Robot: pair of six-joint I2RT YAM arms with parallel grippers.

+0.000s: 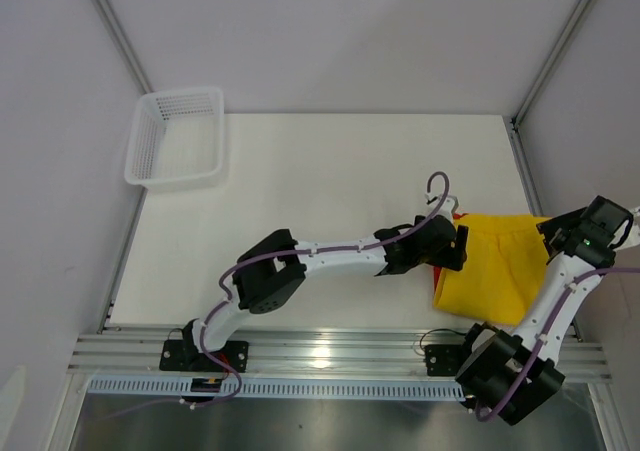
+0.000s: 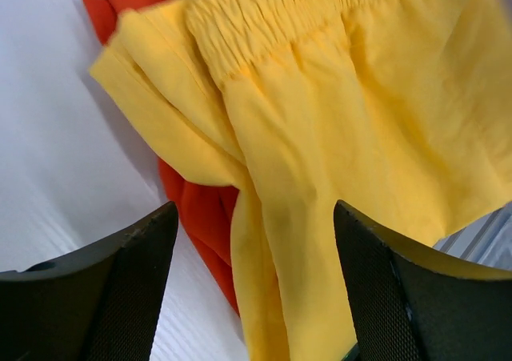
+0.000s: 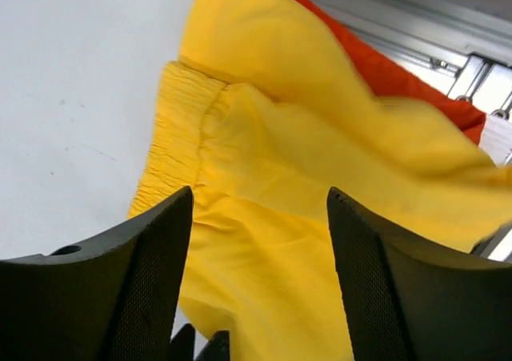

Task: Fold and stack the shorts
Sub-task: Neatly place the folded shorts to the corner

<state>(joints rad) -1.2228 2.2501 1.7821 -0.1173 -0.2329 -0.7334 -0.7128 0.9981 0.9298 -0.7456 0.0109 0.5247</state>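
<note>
The yellow shorts lie folded at the table's right side, on top of the orange-red shorts, of which only a strip shows at the left edge. My left gripper is open at the yellow shorts' left edge; in the left wrist view its jaws straddle the yellow fabric and the orange-red edge. My right gripper is open over the right edge; the right wrist view shows yellow cloth between the jaws and orange-red behind. No drawstrings or logo show.
A white mesh basket stands at the table's far left corner. The aluminium rail runs along the near edge, close to the shorts' lower end. Frame posts stand at the back corners.
</note>
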